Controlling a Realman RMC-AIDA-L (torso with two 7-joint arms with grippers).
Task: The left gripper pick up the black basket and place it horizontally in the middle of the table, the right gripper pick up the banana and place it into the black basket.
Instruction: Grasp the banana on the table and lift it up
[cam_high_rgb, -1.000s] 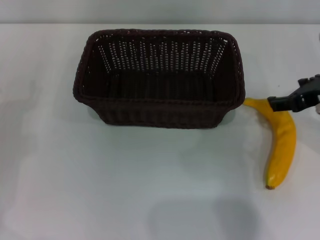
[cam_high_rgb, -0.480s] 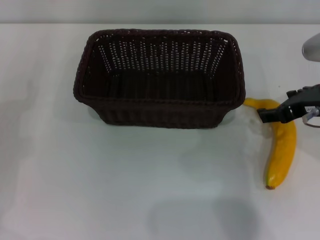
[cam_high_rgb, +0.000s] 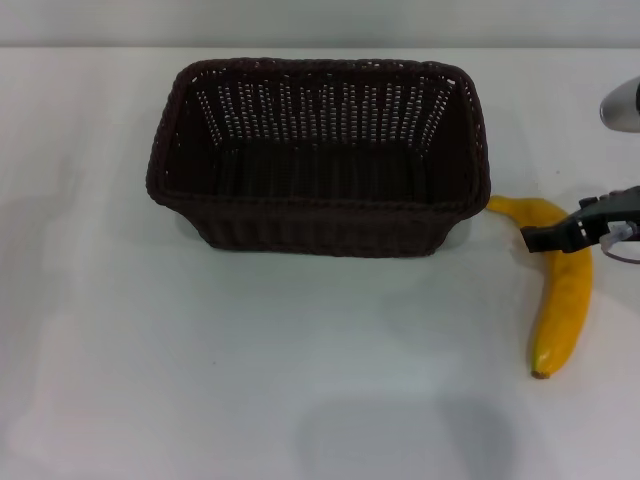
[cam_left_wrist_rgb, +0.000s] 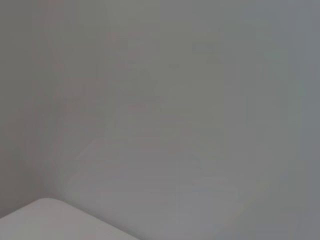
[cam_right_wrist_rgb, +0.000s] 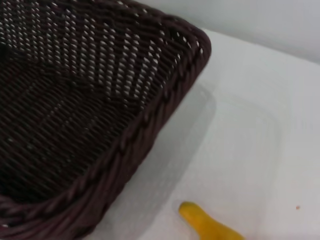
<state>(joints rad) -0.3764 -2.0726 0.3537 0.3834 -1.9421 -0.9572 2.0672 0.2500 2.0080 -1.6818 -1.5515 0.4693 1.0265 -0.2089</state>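
Observation:
The black basket (cam_high_rgb: 320, 155) stands lengthwise across the middle of the white table (cam_high_rgb: 200, 350), empty inside. The yellow banana (cam_high_rgb: 562, 295) lies on the table just right of the basket, curved, with its dark tip toward the front. My right gripper (cam_high_rgb: 535, 240) comes in from the right edge and its black tip lies over the banana's upper part. The right wrist view shows the basket's braided rim (cam_right_wrist_rgb: 150, 125) and the banana's end (cam_right_wrist_rgb: 202, 222). My left gripper is out of view; its wrist view shows only pale surface.
The table's far edge (cam_high_rgb: 320, 47) runs behind the basket. A grey part of the right arm (cam_high_rgb: 622, 105) shows at the right edge.
My right gripper has shifted down and slightly left along the banana's upper part. The basket and banana have not moved.

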